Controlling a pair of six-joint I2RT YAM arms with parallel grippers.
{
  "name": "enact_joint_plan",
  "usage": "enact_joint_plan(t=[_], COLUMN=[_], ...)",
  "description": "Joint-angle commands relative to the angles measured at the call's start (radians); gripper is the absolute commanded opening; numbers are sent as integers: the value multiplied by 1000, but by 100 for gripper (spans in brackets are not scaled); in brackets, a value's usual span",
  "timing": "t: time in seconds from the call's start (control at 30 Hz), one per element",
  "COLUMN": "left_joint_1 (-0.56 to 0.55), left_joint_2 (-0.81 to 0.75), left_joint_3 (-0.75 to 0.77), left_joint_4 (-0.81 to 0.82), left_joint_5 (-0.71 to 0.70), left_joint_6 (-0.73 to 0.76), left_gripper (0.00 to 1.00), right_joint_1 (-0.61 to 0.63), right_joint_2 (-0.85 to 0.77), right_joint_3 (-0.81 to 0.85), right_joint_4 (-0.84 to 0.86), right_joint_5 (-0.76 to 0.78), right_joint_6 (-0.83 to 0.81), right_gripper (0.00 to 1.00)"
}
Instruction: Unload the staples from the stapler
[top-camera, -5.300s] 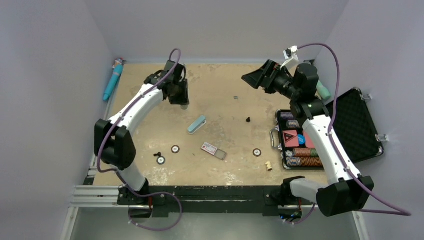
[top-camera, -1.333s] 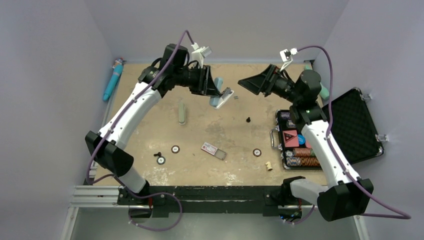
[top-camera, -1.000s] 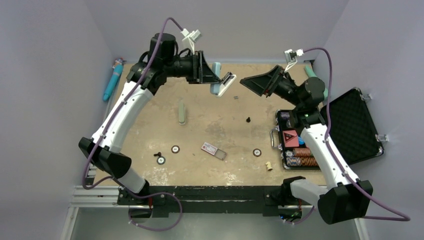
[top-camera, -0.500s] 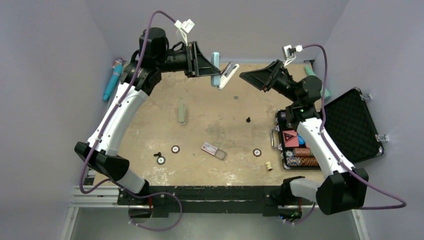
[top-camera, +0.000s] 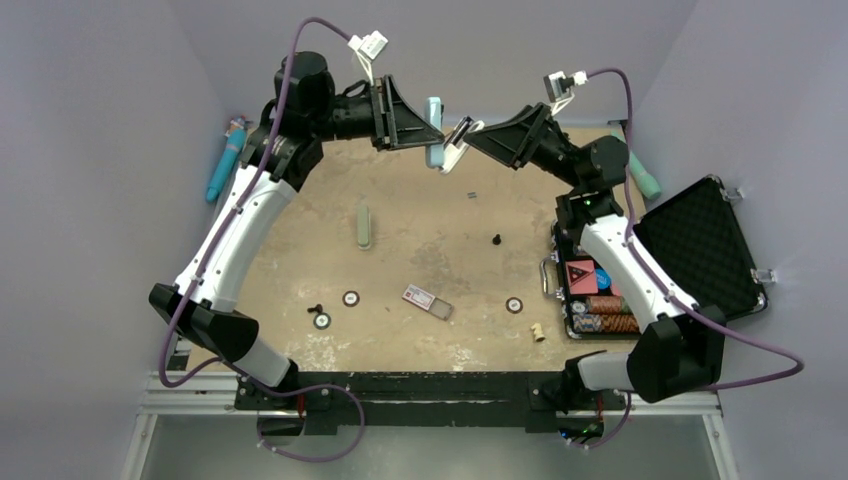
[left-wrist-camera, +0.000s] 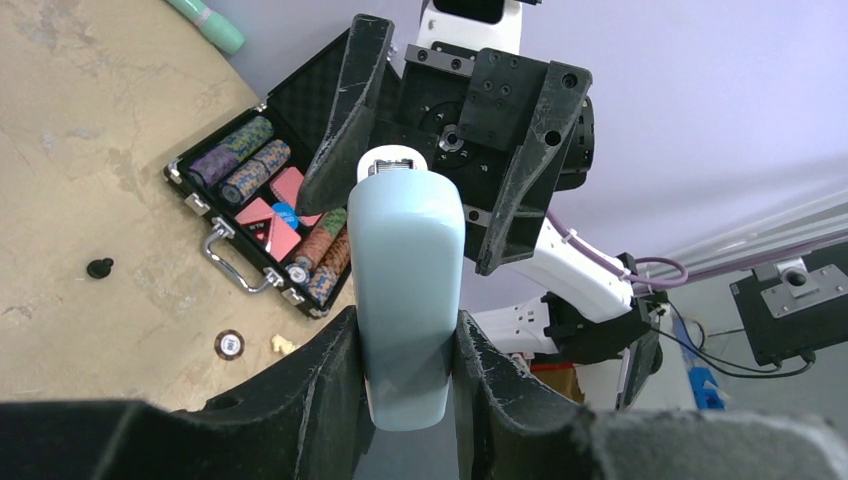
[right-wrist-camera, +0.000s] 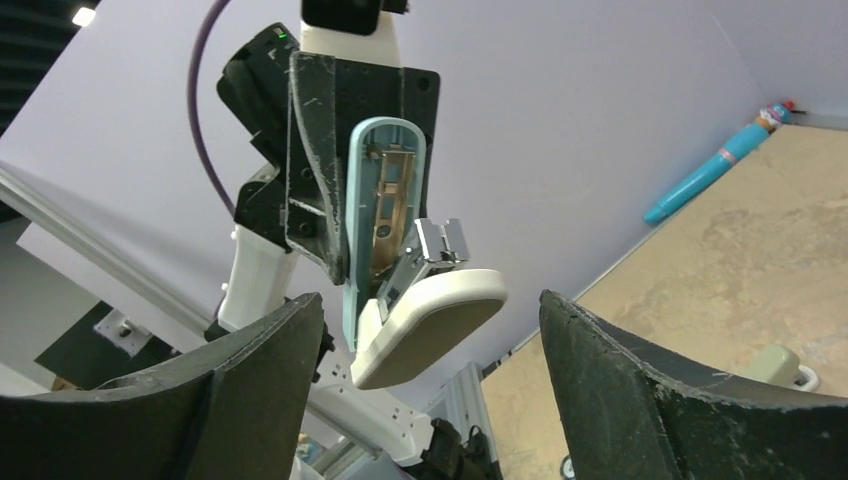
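My left gripper (top-camera: 432, 130) is shut on the light-blue stapler (top-camera: 434, 108) and holds it high over the table's back edge. The stapler hangs open, and its white base (top-camera: 460, 148) swings toward my right gripper (top-camera: 473, 135). In the left wrist view the stapler (left-wrist-camera: 405, 250) is clamped between my fingers (left-wrist-camera: 320, 380). In the right wrist view the stapler's metal magazine (right-wrist-camera: 385, 215) and white base (right-wrist-camera: 430, 325) face me. My right gripper (right-wrist-camera: 430, 400) is open, one finger on each side of the base, not touching it. A tiny dark staples strip (top-camera: 470, 195) lies on the table.
An open black case (top-camera: 700, 250) holding poker chips lies at the right. A black peg (top-camera: 495, 239), a grey-green oblong piece (top-camera: 363, 224), round chips (top-camera: 351, 298), a card (top-camera: 427, 300) and a blue pen (top-camera: 227, 160) at the left wall lie around.
My left gripper picked up the stapler and raised it to the back. My right gripper has swung left until its open fingers reach the stapler's hanging base.
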Motion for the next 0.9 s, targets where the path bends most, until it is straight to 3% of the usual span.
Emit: enact_joint_plan(t=[0.0,0.73,0.87], left_joint_1=[4,3,3], left_joint_2=[-33,-66,-74], left_joint_3=[-12,-102,-118], left_joint_4=[109,204,207], left_joint_5=[22,29,30], left_joint_6=[-64,-99,-96], left_gripper=[0,0,0], right_joint_1=[2,34,34], right_joint_2=[-6,31,37], right_joint_3=[46,45,37], right_joint_4=[93,158,158], right_joint_5=[-17,-3,-2], right_joint_6=[30,74,75], right_gripper=[80,59,49])
